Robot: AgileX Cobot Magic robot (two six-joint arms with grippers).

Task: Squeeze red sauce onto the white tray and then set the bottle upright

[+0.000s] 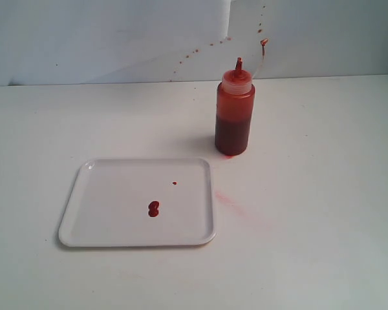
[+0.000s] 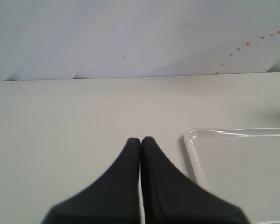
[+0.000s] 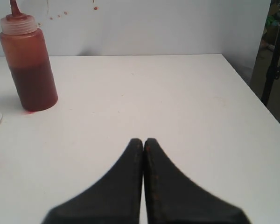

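High exterior view over table (image 1: 310, 226); low wall-facing wrist views, left's with tray (image 2: 242, 177), right's with bottle (image 3: 30, 70)

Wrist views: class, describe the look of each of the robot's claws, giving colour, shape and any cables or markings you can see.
The left claw and right claw look alike. Each has two matte black fingers, wide at the base and tapering in a curve to narrow rounded tips. No cables, markings or labels show on them, and no view shows the arms behind them.
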